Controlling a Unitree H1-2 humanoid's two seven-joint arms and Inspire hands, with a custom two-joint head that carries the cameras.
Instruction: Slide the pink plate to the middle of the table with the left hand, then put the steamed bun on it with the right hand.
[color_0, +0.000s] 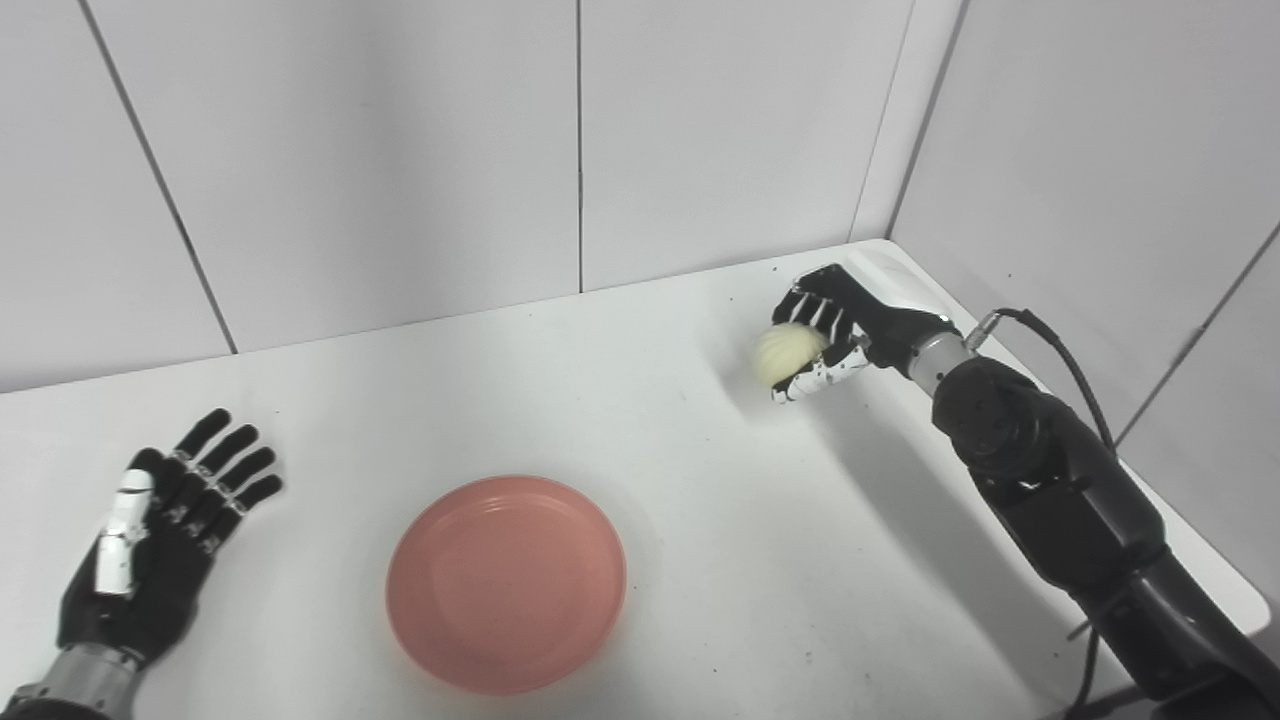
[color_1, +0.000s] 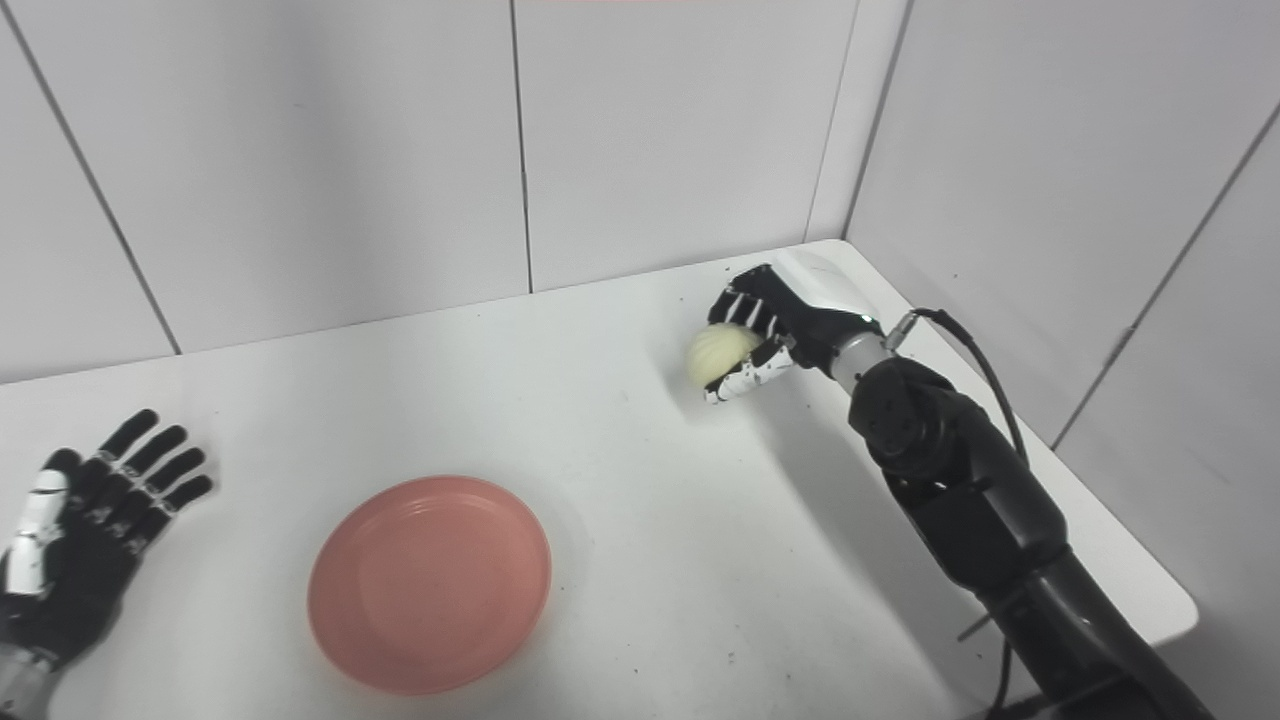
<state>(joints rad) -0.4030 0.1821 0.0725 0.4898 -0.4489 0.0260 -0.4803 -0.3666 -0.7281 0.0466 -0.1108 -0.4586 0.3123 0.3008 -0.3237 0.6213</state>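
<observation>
The pink plate (color_0: 506, 582) lies flat near the table's front middle, with nothing on it. My left hand (color_0: 165, 530) rests at the front left with its fingers spread, apart from the plate and holding nothing. The pale steamed bun (color_0: 787, 352) is at the far right of the table. My right hand (color_0: 830, 340) wraps around it from the right, fingers over the top and thumb below. I cannot tell whether the bun still touches the table.
The white table (color_0: 640, 420) stands in a corner of grey panelled walls. Its right edge runs close beside my right arm (color_0: 1050, 480). A black cable (color_0: 1060, 350) loops off that arm.
</observation>
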